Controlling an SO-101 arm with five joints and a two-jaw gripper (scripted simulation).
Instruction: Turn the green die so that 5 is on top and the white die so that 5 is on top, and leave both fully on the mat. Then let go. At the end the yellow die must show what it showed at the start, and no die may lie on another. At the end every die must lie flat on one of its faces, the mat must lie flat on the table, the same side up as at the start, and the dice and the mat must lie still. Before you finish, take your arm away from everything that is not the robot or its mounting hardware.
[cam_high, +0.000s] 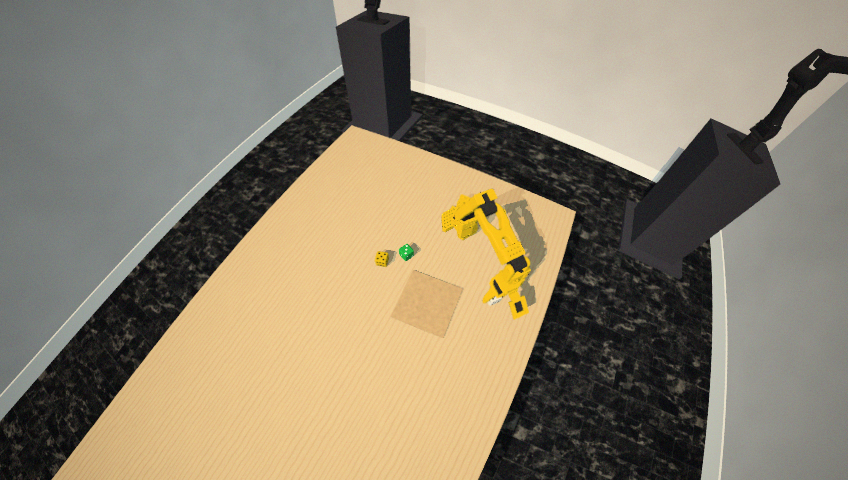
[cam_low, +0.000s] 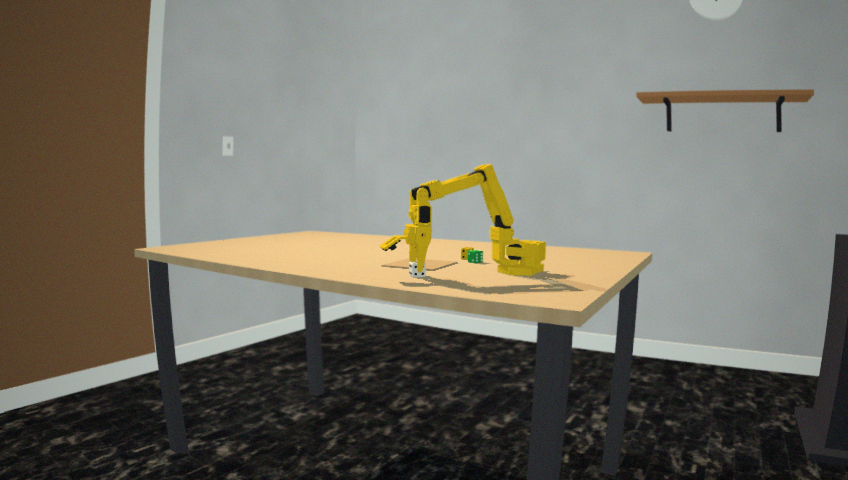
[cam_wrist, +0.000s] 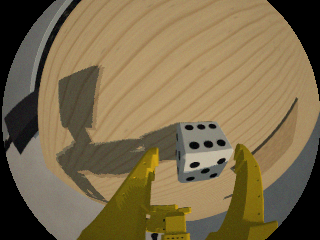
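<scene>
Hand (cam_high: 490, 299) (cam_low: 417, 269) (cam_wrist: 197, 148) is down at the white die (cam_high: 494, 302) (cam_low: 412, 273) (cam_wrist: 203, 144), fingers apart, one on each side of it, not clamped. Wrist view: visible gap between the die and the finger at its left; right finger is very near, can't tell if touching. Same view has six pips on the die's upper visible face and five on the face toward the bottom of the frame.

White die is on the bench (cam_high: 238, 356) (cam_low: 267, 255) (cam_wrist: 175, 60), off the mat, right of it in the top view. Mat (cam_high: 426, 303) (cam_low: 395, 264) (cam_wrist: 280, 134) lies flat, right of frame center in the wrist view.

Green die (cam_high: 406, 252) (cam_low: 474, 256) is also off the mat, above it in the top view. Yellow die (cam_high: 381, 258) (cam_low: 465, 253) is just left of green there. No die on another.
</scene>
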